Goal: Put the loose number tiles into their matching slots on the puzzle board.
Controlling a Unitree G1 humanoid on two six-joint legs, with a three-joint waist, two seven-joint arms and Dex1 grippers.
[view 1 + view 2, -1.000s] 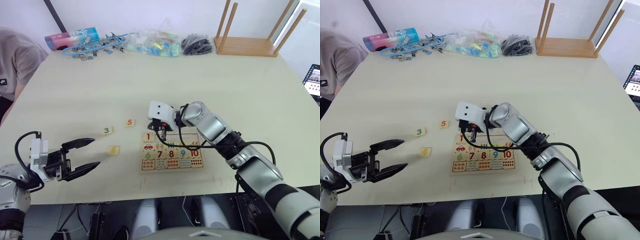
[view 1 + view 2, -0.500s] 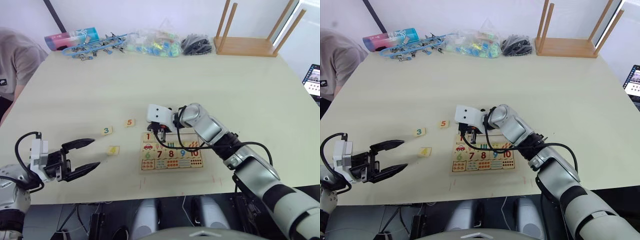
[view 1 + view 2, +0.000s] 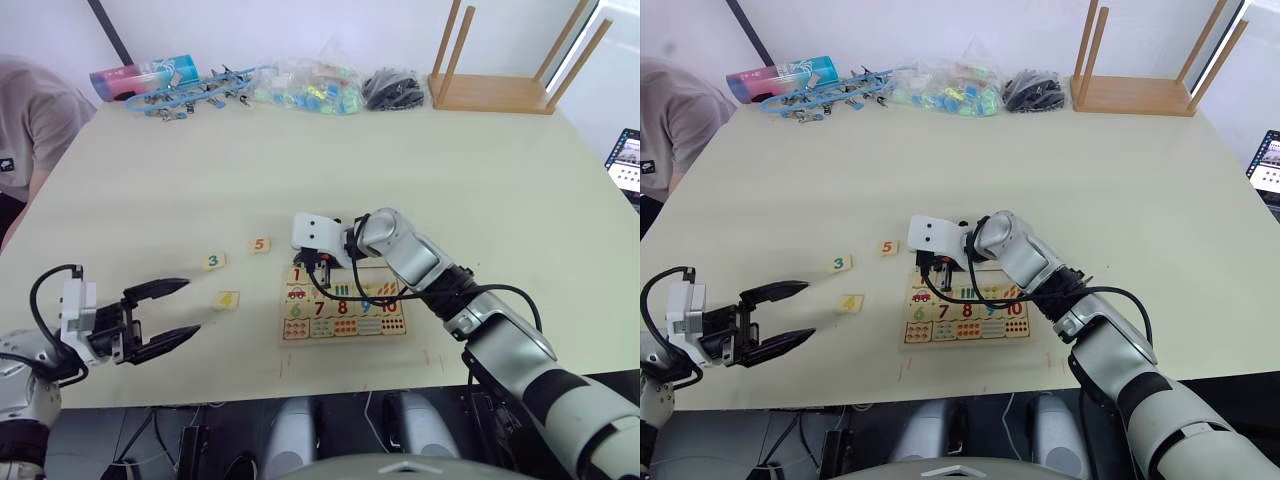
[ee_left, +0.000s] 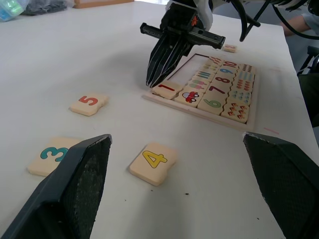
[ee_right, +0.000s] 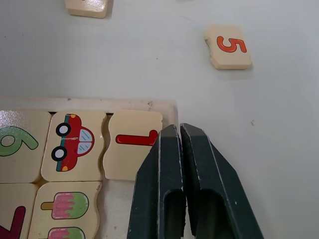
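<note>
Right tool (image 5: pixel 178 130) shifted left, pinched together over tile 1 (image 5: pixel 130 143)

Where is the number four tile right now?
The 4 tile lies loose on the table left of the puzzle board, just below the 3 tile.

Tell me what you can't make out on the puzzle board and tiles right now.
- Head views: right gripper and its arm hide the puzzle board's top row beyond the 1 tile.
- Left wrist view: a small tile past the board, its digit too small to read.
- Right wrist view: a tile, cut off by the edge.
</note>
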